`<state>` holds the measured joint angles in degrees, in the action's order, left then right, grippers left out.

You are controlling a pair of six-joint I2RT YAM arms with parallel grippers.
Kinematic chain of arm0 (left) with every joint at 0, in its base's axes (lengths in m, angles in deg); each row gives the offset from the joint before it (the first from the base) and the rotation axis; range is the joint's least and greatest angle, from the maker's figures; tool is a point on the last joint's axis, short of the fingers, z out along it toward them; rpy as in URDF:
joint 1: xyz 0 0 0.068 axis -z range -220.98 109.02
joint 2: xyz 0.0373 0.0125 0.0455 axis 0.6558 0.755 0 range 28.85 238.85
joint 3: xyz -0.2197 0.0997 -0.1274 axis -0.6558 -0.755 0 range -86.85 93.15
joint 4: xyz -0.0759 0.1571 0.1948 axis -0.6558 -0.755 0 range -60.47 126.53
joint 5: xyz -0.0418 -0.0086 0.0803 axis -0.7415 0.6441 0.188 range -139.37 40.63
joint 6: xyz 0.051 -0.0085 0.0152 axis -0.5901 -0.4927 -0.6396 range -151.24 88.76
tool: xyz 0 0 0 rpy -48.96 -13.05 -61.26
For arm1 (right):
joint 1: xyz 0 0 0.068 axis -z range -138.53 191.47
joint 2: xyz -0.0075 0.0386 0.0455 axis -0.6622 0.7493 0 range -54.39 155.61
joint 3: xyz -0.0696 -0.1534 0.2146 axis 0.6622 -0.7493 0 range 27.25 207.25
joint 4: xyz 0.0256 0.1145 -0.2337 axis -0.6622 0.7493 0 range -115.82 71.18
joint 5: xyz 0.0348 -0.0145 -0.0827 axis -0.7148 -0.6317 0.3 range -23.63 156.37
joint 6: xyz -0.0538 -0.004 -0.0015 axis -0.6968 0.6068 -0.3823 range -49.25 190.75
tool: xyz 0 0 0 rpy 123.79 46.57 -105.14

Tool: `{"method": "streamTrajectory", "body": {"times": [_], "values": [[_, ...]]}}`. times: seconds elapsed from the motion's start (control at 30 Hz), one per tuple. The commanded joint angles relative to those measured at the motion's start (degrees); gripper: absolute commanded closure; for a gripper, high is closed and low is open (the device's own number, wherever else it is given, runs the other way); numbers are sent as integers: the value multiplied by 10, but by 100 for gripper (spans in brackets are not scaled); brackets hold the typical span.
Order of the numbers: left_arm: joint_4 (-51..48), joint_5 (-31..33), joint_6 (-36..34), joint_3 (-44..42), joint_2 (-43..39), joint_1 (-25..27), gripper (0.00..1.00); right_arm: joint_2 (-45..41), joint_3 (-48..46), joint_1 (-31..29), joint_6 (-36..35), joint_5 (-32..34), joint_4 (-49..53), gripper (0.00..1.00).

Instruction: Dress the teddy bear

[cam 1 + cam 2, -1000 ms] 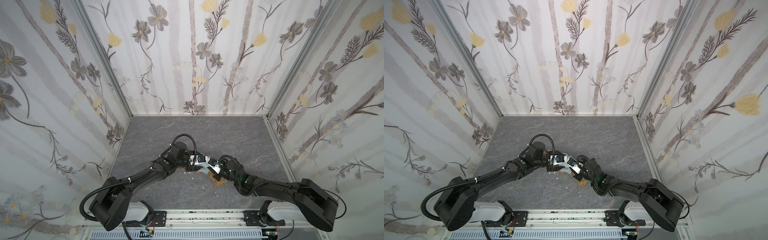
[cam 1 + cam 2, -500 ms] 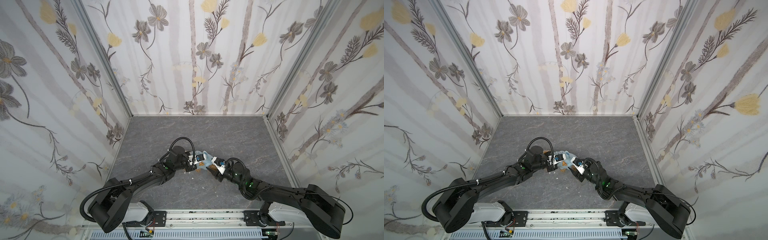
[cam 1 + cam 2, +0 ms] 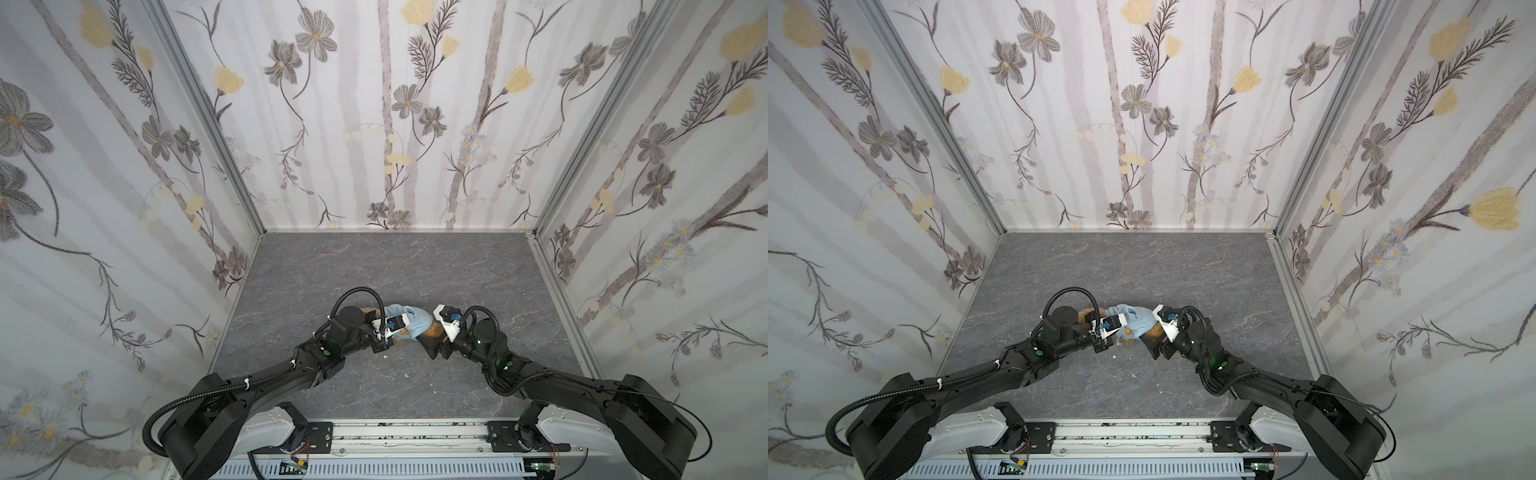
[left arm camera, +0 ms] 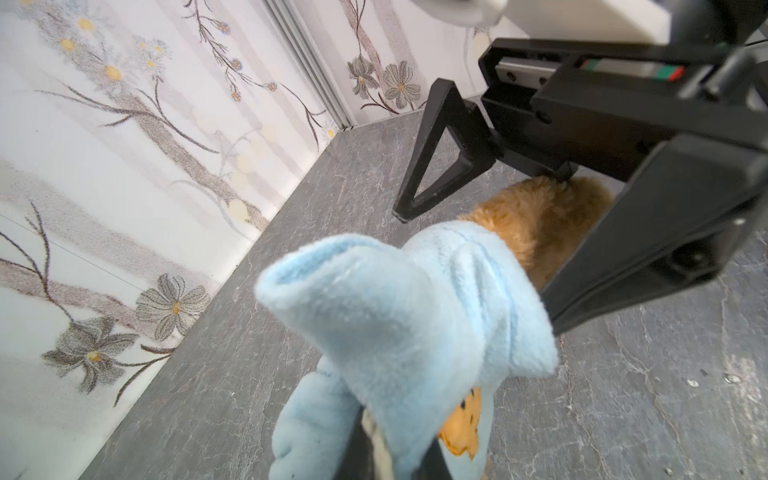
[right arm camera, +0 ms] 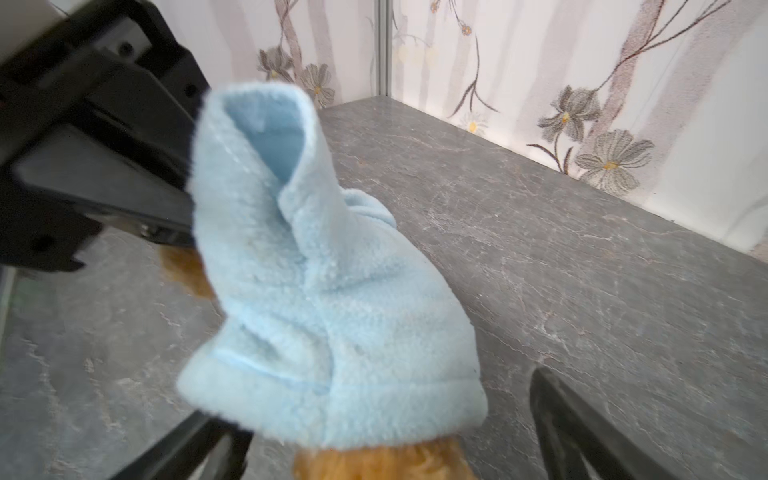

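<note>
Bear (image 4: 540,216), one; blue top (image 4: 407,316), one.

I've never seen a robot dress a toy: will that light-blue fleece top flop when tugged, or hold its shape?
Probably floppy: the fleece top drapes in soft folds over the teddy bear. Likely light, since a small pinch by the left gripper seems to lift part of it. Its fuzzy pile should resist slipping.
</note>
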<state>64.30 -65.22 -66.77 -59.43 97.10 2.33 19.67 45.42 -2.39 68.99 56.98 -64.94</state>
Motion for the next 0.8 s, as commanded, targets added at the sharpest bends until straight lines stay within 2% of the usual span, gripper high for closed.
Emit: {"method": "streamTrajectory", "body": {"times": [0.0, 0.2, 0.37, 0.47, 0.6, 0.77], "values": [[50, 36, 11, 0, 4, 7, 100, -15, 14, -2, 18, -37, 18, 0], [52, 55, 15, 3, 9, 13, 100, -35, 30, -2, -15, 44, 95, 0], [53, 85, 19, 5, 7, 16, 100, -88, 26, -4, -9, 53, 132, 0], [53, 83, 20, 6, 8, 16, 100, -100, 35, -26, -8, 75, 136, 0], [53, 83, 24, 9, 8, 19, 100, -58, 76, -72, -14, 139, 124, 0], [53, 74, 30, 9, 2, 22, 100, 22, 121, -81, -18, 218, 111, 0]]}}
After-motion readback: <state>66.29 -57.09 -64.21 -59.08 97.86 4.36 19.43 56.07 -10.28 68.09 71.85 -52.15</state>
